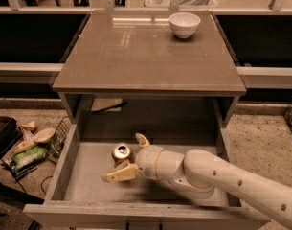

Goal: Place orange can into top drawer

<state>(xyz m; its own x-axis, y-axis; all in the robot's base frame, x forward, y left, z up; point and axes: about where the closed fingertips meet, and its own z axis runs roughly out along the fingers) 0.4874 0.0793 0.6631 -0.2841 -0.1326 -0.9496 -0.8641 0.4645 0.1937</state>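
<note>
The orange can (122,152) stands upright on the pale bottom of the top drawer (88,186), left of the middle, with its silver top showing. The drawer is pulled out wide under the tabletop. My gripper (123,157) reaches into the drawer from the right, at the can. Its fingers are spread, one behind the can (141,139) and one in front of it (119,173). The can sits between them with a gap to the front finger. The lower part of the can is hidden by the gripper.
A white bowl (185,24) stands at the back right of the brown tabletop (136,56). My white arm (222,178) crosses the drawer's right half. Bags and clutter (28,147) lie on the floor to the left.
</note>
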